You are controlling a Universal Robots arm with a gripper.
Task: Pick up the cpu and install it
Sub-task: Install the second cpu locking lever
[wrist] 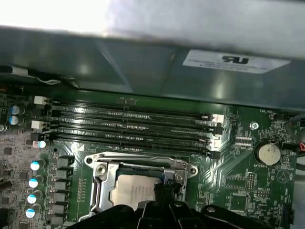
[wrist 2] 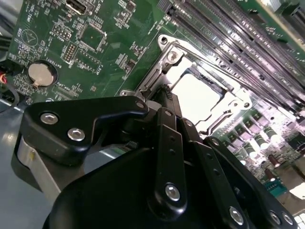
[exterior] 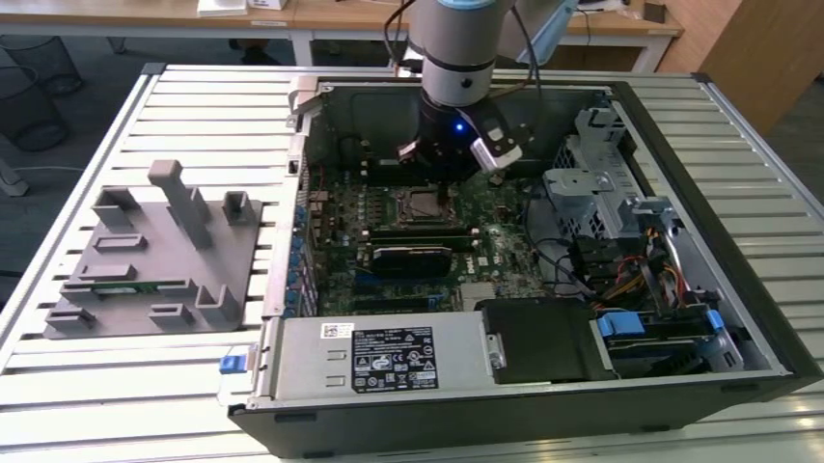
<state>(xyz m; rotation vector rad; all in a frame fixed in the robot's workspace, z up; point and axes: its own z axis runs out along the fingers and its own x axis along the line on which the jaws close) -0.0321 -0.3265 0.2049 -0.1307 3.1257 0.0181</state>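
Just beyond the hand (wrist 2: pixel 164 95), socketed cpu (wrist 2: pixel 198 93).

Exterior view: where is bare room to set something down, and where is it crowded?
Bare slatted table lies in front of the grey fixture tray, and again between the tray and the computer case. Inside the case it is crowded: the pincer hangs over the cpu, cables beside it.

Silvery matt-metal cpu (wrist: pixel 135 189), glossy black plastic pincer (wrist 2: pixel 164 95)

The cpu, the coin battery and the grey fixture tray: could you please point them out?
cpu (wrist: pixel 136 190), first wrist view, silvery top.
coin battery (wrist 2: pixel 42 74), second wrist view, round face.
grey fixture tray (exterior: pixel 154 253), exterior view, flat base.
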